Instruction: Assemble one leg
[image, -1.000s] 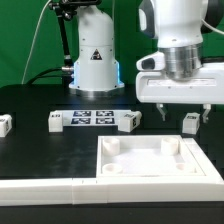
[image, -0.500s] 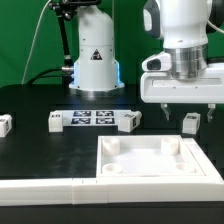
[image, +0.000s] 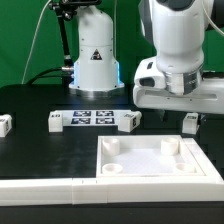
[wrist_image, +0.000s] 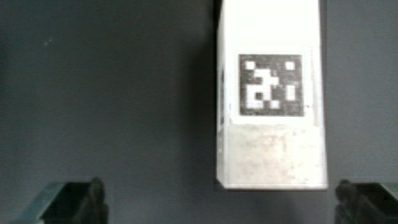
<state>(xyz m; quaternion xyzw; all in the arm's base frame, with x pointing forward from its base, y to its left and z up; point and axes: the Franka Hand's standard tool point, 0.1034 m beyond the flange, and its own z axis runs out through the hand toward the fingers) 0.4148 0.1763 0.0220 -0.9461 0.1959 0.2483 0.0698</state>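
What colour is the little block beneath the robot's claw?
The leg is white, with a black-and-white tag; wrist view shows best.

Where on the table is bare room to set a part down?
Free: black table in front of the marker board, on the exterior view's left of the white panel. Crowded: that view's right, with the open gripper over a leg.

Exterior frontal; wrist close above the leg (wrist_image: 270, 100)
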